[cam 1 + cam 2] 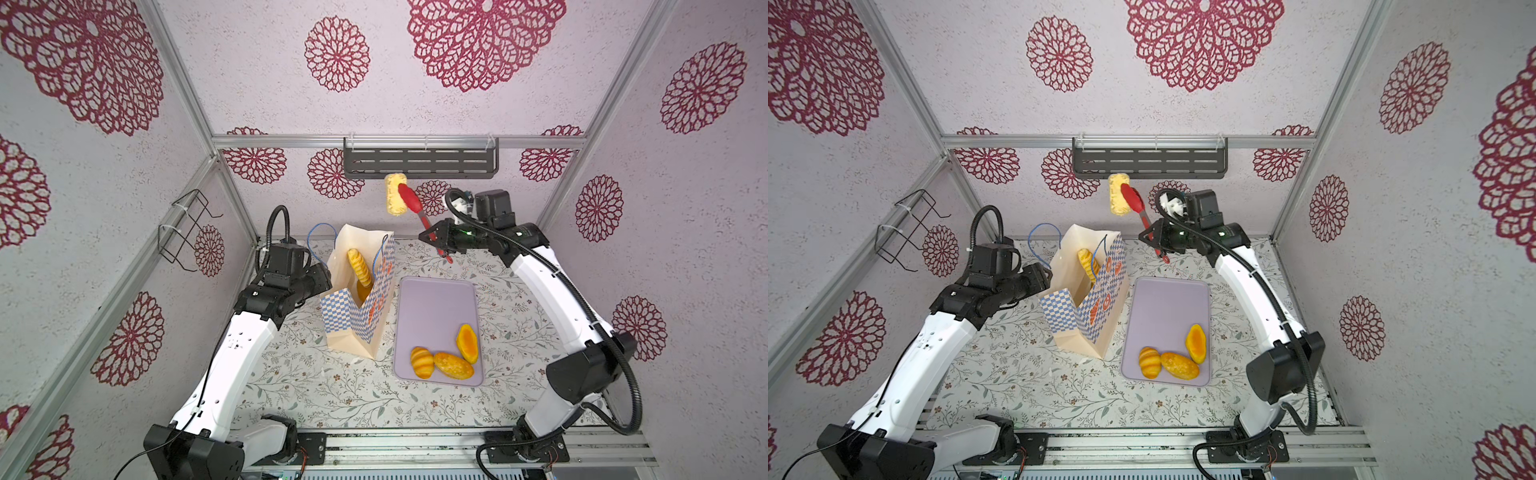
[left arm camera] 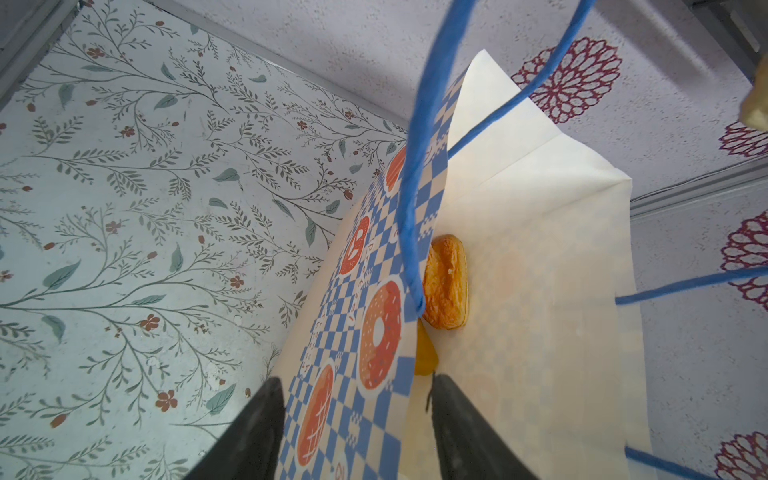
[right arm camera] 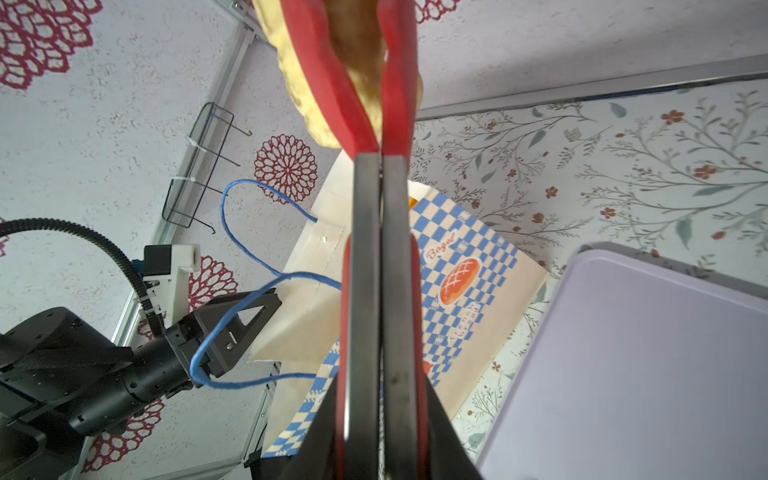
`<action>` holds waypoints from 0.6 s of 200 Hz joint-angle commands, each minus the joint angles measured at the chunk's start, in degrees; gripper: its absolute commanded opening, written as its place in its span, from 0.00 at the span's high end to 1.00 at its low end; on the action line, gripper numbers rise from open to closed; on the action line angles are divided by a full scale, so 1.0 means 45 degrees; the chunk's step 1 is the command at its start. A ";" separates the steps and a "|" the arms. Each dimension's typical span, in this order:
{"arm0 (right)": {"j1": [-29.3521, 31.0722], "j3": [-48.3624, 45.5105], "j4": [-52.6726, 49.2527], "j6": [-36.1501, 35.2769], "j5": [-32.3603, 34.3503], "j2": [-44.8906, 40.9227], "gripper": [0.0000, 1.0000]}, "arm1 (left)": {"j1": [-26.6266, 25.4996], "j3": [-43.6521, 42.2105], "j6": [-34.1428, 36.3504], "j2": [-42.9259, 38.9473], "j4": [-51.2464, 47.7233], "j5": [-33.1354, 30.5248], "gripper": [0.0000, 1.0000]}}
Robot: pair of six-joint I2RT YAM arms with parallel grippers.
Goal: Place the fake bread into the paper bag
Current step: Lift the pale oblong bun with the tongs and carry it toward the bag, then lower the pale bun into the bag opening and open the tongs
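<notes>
1. White-and-black arms: two. Paper bag [image 1: 345,320]: one. Lilac tray [image 1: 432,307]: one. Red tongs [image 1: 409,199]: one pair. Fake bread in view: six pieces.
2. The paper bag stands upright and open on the floral table [image 1: 519,299], just beside the tray, on the left arm's side. It is cream inside, with blue-and-white checks and orange pastry prints outside. It has two blue cord handles [image 2: 406,199].
3. Bread on the tray: three pieces, grouped at the near end.
   - A striped ridged roll [image 1: 422,362].
   - A brown oval loaf [image 1: 454,365], touching the striped roll.
   - An orange pointed loaf [image 1: 467,343], just beside the oval loaf.
4. Bread in the bag: two pieces show in the top left view.
   - A striped long roll [image 1: 359,268] leans upright against the inner wall.
   - An orange piece [image 1: 363,292] lies below it.
5. Bread in the air: one pale yellow rough-surfaced loaf [image 1: 392,201], pinched crosswise between the tong heads and raised clear of the table.
6. The right arm is bent at the elbow, with the wrist above the far end of the tray. The right gripper [image 1: 435,241] is clamped on the tong handles and presses them together. The tongs point upward.
7. The left arm is bent, with the wrist at the bag's outer side. The left gripper [image 2: 355,386] has its jaws apart. One finger is outside the checked wall and the other is inside the bag. Whether the pads press the paper cannot be determined.
</notes>
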 commanded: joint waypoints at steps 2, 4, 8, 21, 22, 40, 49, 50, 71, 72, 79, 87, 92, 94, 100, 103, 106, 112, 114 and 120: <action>0.0604 0.1482 -0.0139 -0.0264 -0.0624 0.0492 0.81 | -0.0103 0.0001 0.0169 0.0051 0.0308 -0.0149 0.45; 0.0652 0.1566 -0.0217 -0.0300 -0.0627 0.0565 0.81 | -0.0095 0.0000 0.0181 0.0053 0.0298 -0.0149 0.46; 0.0713 0.1710 -0.0356 -0.0364 -0.0657 0.0682 0.81 | -0.0105 -0.0001 0.0167 0.0065 0.0307 -0.0147 0.47; 0.0889 0.1951 -0.0668 -0.0590 -0.0738 0.0873 0.81 | -0.0103 -0.0020 0.0190 0.0079 0.0334 -0.0145 0.50; 0.0892 0.1945 -0.0677 -0.0607 -0.0751 0.0874 0.81 | -0.0095 -0.0020 0.0197 0.0080 0.0344 -0.0147 0.50; 0.0992 0.1849 -0.1032 -0.0931 -0.0726 0.0798 0.81 | -0.0106 -0.0064 0.0204 0.0118 0.0381 -0.0150 0.54; 0.0998 0.1732 -0.1221 -0.1111 -0.0754 0.0711 0.81 | -0.0106 -0.0079 0.0212 0.0150 0.0398 -0.0149 0.56; 0.0996 0.1728 -0.1246 -0.1132 -0.0759 0.0696 0.81 | -0.0106 -0.0079 0.0227 0.0144 0.0405 -0.0149 0.57; 0.1033 0.1472 -0.1786 -0.1598 -0.0973 0.0548 0.81 | -0.0105 -0.0098 0.0225 0.0228 0.0463 -0.0137 0.61; 0.1042 0.1462 -0.1812 -0.1619 -0.0976 0.0536 0.81 | -0.0105 -0.0098 0.0234 0.0232 0.0457 -0.0133 0.61; 0.1062 0.1360 -0.1948 -0.1777 -0.0970 0.0479 0.81 | -0.0106 -0.0098 0.0243 0.0254 0.0459 -0.0130 0.63; 0.1076 0.1240 -0.2097 -0.1910 -0.0997 0.0428 0.81 | -0.0101 -0.0116 0.0243 0.0276 0.0475 -0.0120 0.64; 0.1071 0.1189 -0.2190 -0.1997 -0.1013 0.0407 0.80 | -0.0105 -0.0118 0.0248 0.0294 0.0488 -0.0124 0.66; 0.1071 0.1171 -0.2243 -0.2032 -0.1022 0.0407 0.80 | -0.0106 -0.0118 0.0254 0.0295 0.0494 -0.0128 0.66; 0.1071 0.1140 -0.2360 -0.2120 -0.1021 0.0405 0.80 | -0.0101 -0.0137 0.0244 0.0313 0.0515 -0.0120 0.67; 0.1071 0.1141 -0.2409 -0.2157 -0.1068 0.0397 0.80 | -0.0095 -0.0137 0.0253 0.0329 0.0525 -0.0126 0.68; 0.1071 0.1124 -0.2439 -0.2203 -0.1093 0.0396 0.80 | -0.0102 -0.0137 0.0254 0.0333 0.0526 -0.0112 0.68; 0.1089 0.1075 -0.2514 -0.2286 -0.1181 0.0406 0.80 | -0.0106 -0.0137 0.0236 0.0353 0.0539 -0.0110 0.69; 0.1090 0.1064 -0.2544 -0.2310 -0.1191 0.0407 0.80 | -0.0106 -0.0137 0.0232 0.0353 0.0541 -0.0100 0.69; 0.1090 0.1044 -0.2647 -0.2404 -0.1211 0.0391 0.80 | -0.0096 -0.0137 0.0224 0.0373 0.0541 -0.0110 0.70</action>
